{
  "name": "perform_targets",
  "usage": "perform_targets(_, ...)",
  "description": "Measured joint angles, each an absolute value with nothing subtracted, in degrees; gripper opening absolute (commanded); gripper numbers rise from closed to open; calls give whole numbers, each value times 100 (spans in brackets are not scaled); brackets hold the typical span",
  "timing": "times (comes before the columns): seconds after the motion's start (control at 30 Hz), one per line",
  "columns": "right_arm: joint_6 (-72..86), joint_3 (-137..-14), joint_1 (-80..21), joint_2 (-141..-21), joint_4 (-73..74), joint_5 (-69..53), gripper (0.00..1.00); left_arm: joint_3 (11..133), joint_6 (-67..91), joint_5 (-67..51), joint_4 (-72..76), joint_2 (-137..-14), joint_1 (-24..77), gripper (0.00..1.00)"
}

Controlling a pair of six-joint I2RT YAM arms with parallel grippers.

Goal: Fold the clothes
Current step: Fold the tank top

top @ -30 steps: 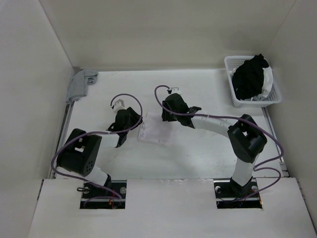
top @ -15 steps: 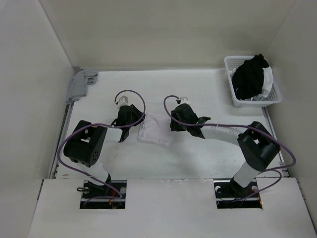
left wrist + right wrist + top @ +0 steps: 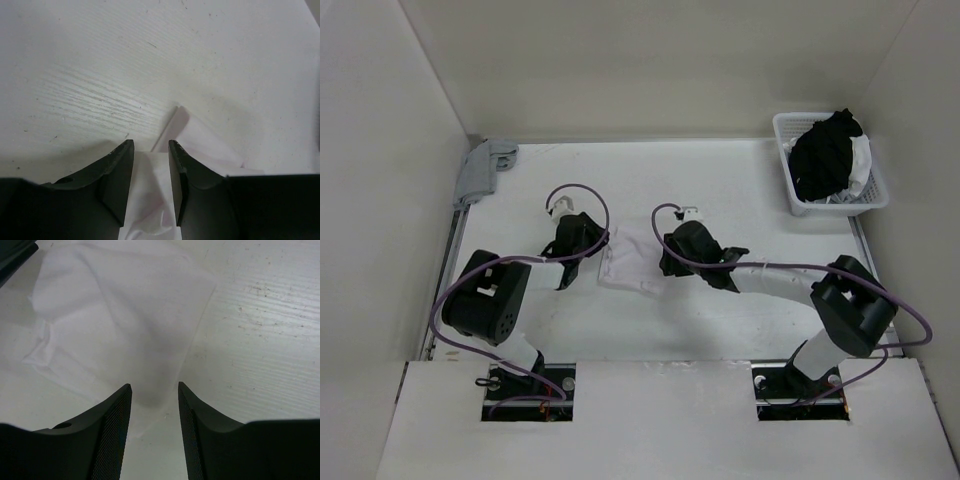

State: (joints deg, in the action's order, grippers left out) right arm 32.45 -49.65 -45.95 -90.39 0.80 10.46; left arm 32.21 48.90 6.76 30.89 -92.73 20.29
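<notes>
**Garment** [image 3: 630, 262]: one, plain white, thin. It lies mostly flat on the table [image 3: 720, 180], mid-table, between the two grippers. One corner is folded over on the left arm's side.

**Left gripper** [image 3: 151, 145]: at the garment's left edge and low to the table. Its jaws are set narrow, with a bunch of white fabric filling the gap between them. Whether the fabric is actually pinched cannot be told.

**Right gripper** [image 3: 155, 387]: at the garment's right edge, just above it. Its jaws stand apart with nothing held. The cloth lies loose on the table beneath them.

**Basket** [image 3: 840, 206]: white plastic, in the far right corner, well apart from the garment. It holds a black bundle [image 3: 825, 155].

**Grey cloth** [image 3: 480, 170]: small, in the far left corner against the wall.
</notes>
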Motion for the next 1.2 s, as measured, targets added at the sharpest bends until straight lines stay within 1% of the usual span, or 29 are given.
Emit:
perform_targets(0.17,3326,-4875,-4637,-9039,75,1039,47,3223,4917,637,3087,-9279,2121,30)
perform_targets(0.27,3363,-4818,-4678,-9037,43,1044,50,3223,4945,576,3081,-9292,2150,28)
perform_targets(0.3,3389,-4779,-4707,-9037,30,1044,51,3223,4954,561,3081,-9303,2150,26)
perform_targets(0.4,3452,-4648,-4814,-9037,36,1007,52,3223,4980,475,3081,-9349,2123,15)
perform_targets(0.43,3470,-4617,-4849,-9037,36,982,49,3223,4995,438,3089,-9369,2104,13)
perform_targets(0.5,3500,-4589,-4906,-9048,40,947,41,3232,5035,368,3120,-9437,2069,9)
perform_targets(0.63,3594,-4521,-4960,-9059,-73,880,22,3238,5214,202,3208,-9555,1968,6)
perform_targets(0.77,3634,-4320,-4960,-9063,-97,845,14,3238,5369,134,3424,-9559,1909,5)
perform_targets(1.03,3671,-4226,-4960,-9157,-193,751,14,3345,5468,126,3599,-9570,1907,6)
perform_targets(1.2,3671,-4226,-4958,-9166,-211,720,14,3551,5544,110,3896,-9808,1850,6)
